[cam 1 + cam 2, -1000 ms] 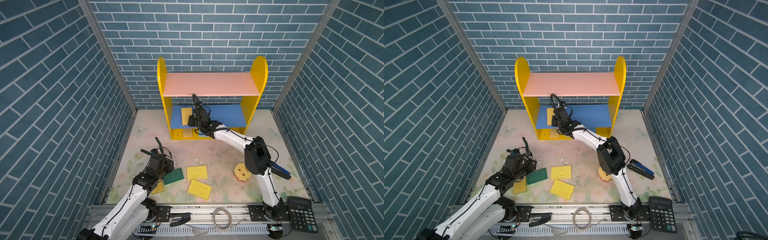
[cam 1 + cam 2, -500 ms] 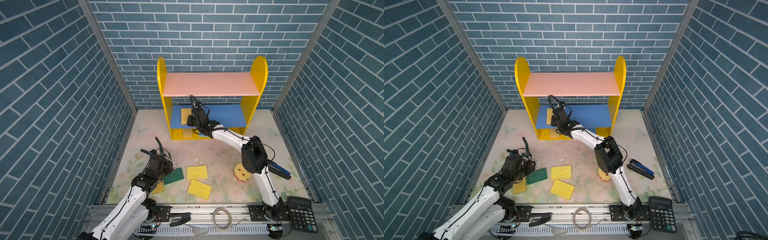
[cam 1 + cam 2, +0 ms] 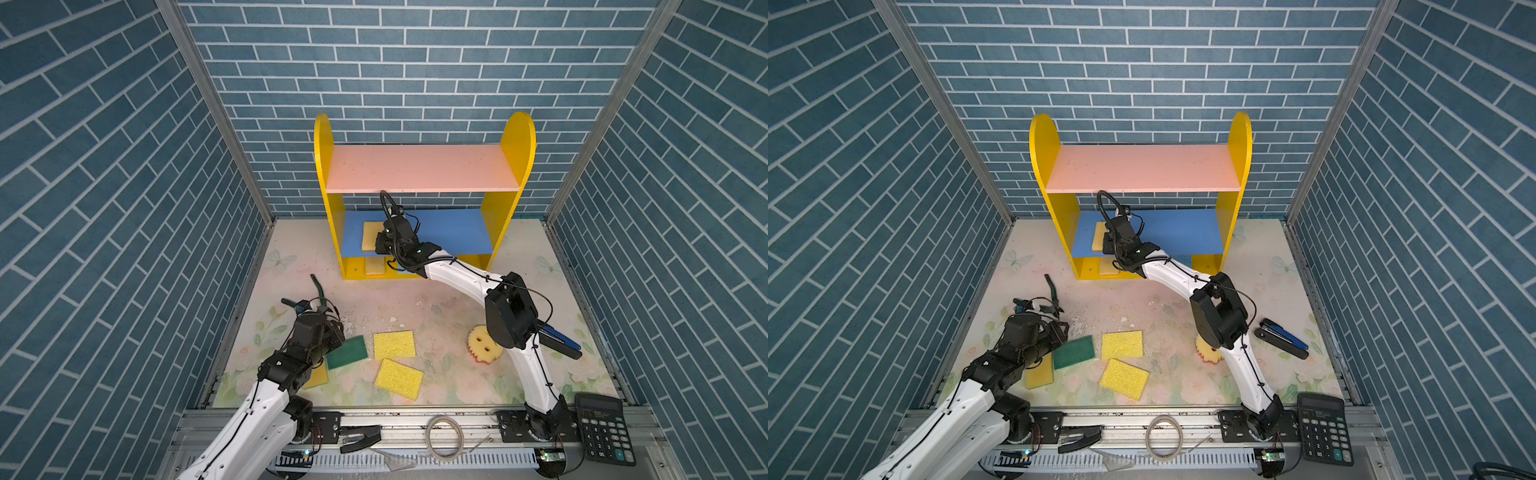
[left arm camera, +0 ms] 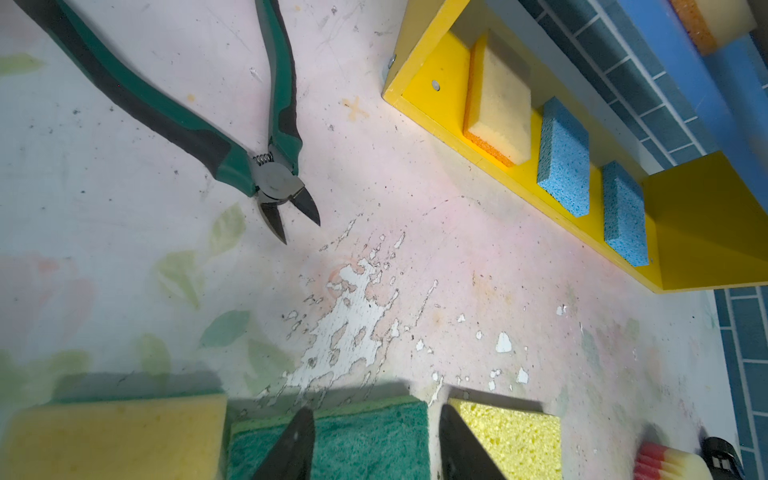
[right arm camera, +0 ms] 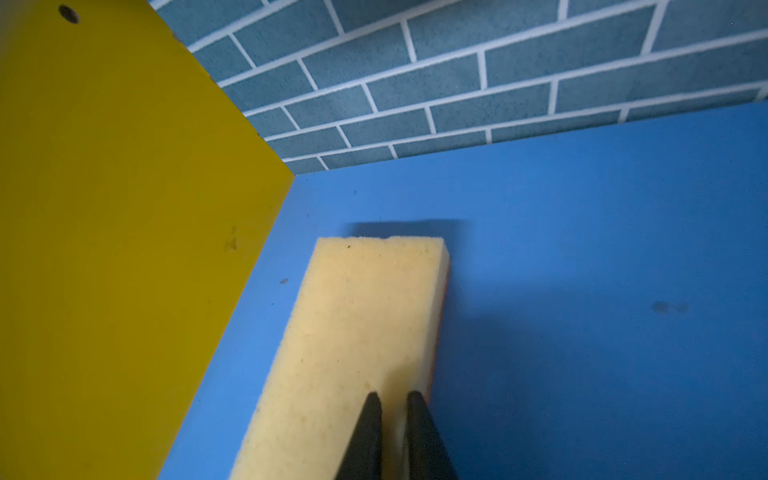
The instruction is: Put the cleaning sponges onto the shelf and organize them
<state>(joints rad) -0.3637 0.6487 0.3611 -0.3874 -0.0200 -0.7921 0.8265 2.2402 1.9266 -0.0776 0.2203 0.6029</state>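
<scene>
Blue sponges, 2, plain from left wrist

left arm low, bent, jaws apart | right arm stretched forward, jaws nearly together, slim gap

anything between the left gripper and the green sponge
Nothing visible stands in the way. The left gripper has its jaws open directly over the green sponge, with no other object between them.
</scene>
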